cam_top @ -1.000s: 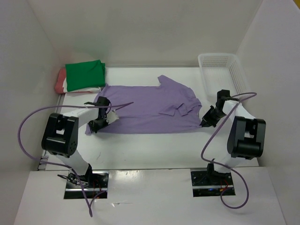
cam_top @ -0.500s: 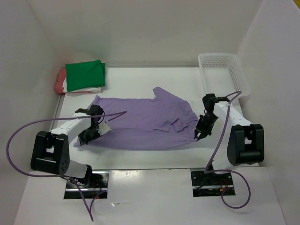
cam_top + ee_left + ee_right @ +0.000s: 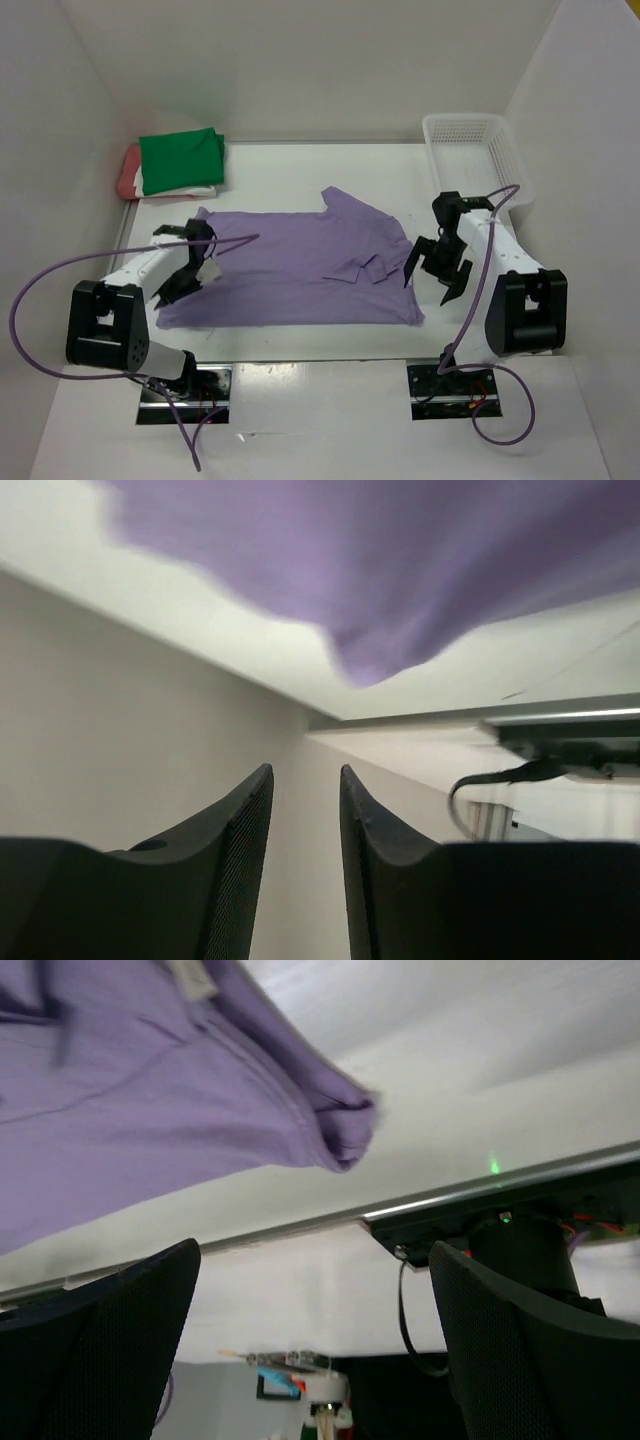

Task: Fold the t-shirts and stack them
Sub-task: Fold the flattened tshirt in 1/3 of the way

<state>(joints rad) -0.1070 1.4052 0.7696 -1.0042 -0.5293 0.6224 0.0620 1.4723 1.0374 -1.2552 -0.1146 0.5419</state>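
The lavender-purple t-shirt (image 3: 290, 270) lies spread flat across the middle of the table, with one sleeve folded over near its right side. My left gripper (image 3: 172, 290) hovers at the shirt's near left corner, jaws a little apart and empty; its wrist view shows the gripper (image 3: 305, 780) below the shirt's hem (image 3: 400, 570). My right gripper (image 3: 432, 280) stands wide open just off the near right corner, also empty (image 3: 315, 1260), with the cloth's corner (image 3: 340, 1130) below it. At the back left, the green t-shirt (image 3: 182, 157) lies folded on top of the cream-white one (image 3: 190, 188) and the salmon-red one (image 3: 128, 172).
A white mesh basket (image 3: 475, 150) stands at the back right, close behind the right arm. White walls enclose the table on three sides. A metal rail runs along the table's near edge (image 3: 480, 1185).
Both arms dragged the purple shirt toward the near edge, stretching it flatter. Both grippers then let go of its corners and opened, the right one wide.
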